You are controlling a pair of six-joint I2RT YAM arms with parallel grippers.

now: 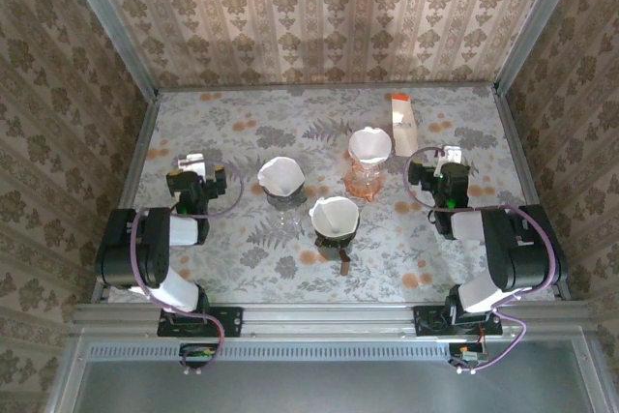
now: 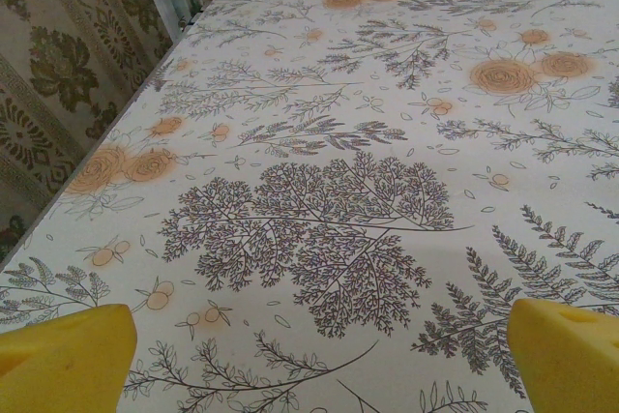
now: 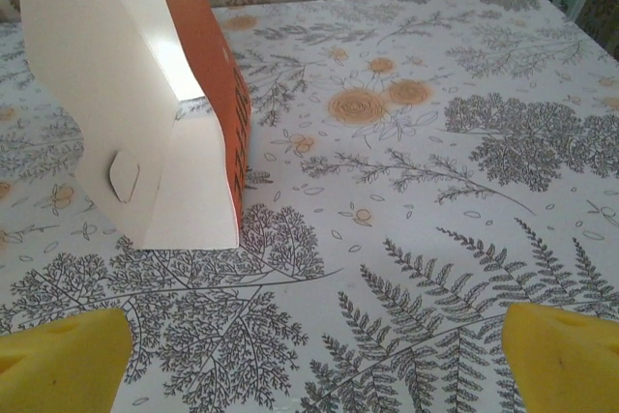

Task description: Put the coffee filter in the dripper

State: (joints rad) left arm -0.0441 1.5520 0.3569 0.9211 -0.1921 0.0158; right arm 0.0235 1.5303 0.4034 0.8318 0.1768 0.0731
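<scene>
Place: I'm in a boxed-in robot test cell, a lab rig dressed up like a home.
Walls: damask wallpaper panels (image 1: 329, 7) on three sides of me.
Frame: bare metal posts (image 1: 108, 21) at the corners.
Mounting: my left arm (image 1: 145, 249) and right arm (image 1: 513, 244) bolted to a metal rail (image 1: 329, 314).
Surface: floral print (image 1: 290, 113), tablecloth style.
Props: coffee drippers (image 1: 334, 229) set out, kitchen ware.
</scene>
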